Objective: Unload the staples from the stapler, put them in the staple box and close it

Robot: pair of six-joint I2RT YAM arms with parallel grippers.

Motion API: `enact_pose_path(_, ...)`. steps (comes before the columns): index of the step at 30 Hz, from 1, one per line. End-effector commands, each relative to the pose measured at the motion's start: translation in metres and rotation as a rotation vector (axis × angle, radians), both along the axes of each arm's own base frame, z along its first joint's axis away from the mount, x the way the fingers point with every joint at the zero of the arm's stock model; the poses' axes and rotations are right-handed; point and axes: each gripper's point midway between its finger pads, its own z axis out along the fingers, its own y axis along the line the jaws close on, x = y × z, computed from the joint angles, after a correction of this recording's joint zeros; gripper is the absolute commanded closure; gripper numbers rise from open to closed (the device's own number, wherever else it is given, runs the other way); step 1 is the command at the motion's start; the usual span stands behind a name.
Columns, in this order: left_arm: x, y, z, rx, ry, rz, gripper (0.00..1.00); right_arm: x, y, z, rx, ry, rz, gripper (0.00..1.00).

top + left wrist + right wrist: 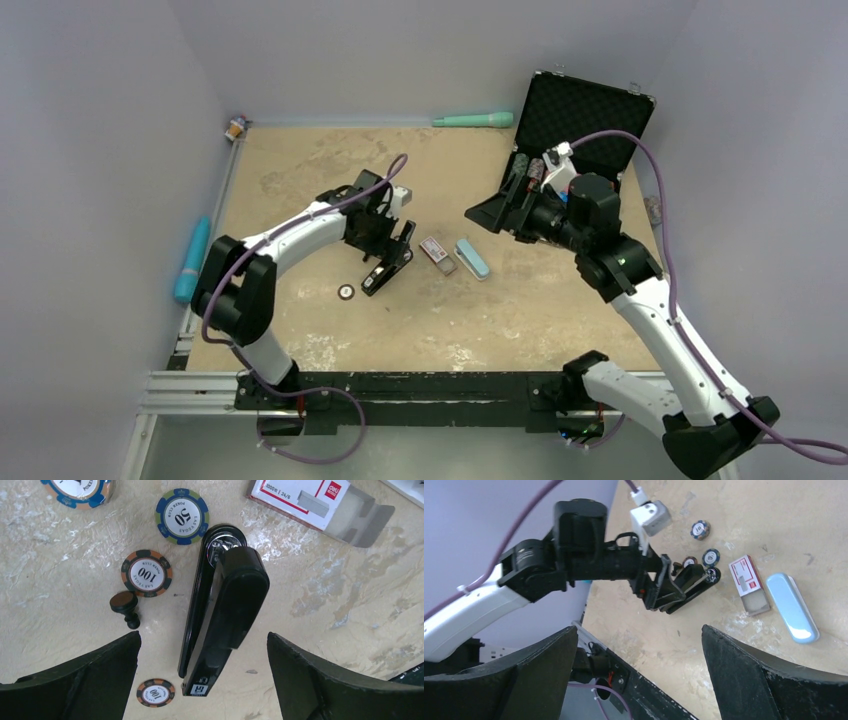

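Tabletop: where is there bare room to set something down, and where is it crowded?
Free: the far-left stretch of the table behind the left arm, and the near strip between the light blue bar and the table's near edge. Crowded: the middle, where poker chips, the black stapler and the staple box sit close together.

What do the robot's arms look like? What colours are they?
The left arm and right arm are smooth white tubes joined by chunky black joints. A thin purple cable loops along each one. The left gripper and right gripper each have two broad, black, wedge-shaped fingers.
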Motion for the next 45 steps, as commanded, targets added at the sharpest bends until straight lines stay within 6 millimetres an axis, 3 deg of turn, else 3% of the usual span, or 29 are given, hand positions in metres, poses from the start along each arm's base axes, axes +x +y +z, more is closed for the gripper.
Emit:
enact_pose_path(1,0.02,-0.013,0.005,-0.009,-0.042,-0.027,0.0,-0.001,0.009,0.038,0.059,-0.127,0.062,0.01)
enact_pose_path(13,0.013,-0.027,-0.023,0.036,0.012,-0.058,0.09,0.008,0.011,0.038,-0.012,-0.136,0.087,0.01)
enact_pose_path(17,0.008,-0.028,-0.032,0.047,0.026,-0.06,0.25,0.002,0.007,0.036,-0.02,-0.133,0.084,0.02)
enact_pose_path(29,0.001,-0.018,-0.044,0.106,0.02,-0.074,1.0,-0.01,-0.001,0.034,-0.007,-0.136,0.062,0.01)
enact_pose_path(35,0.002,-0.018,-0.033,0.1,0.013,-0.055,1.0,-0.012,-0.001,0.035,-0.004,-0.14,0.063,0.01)
enact_pose_path(45,-0.002,-0.022,0.021,0.012,-0.033,0.013,1.0,-0.011,-0.002,0.025,0.019,-0.097,0.034,0.03)
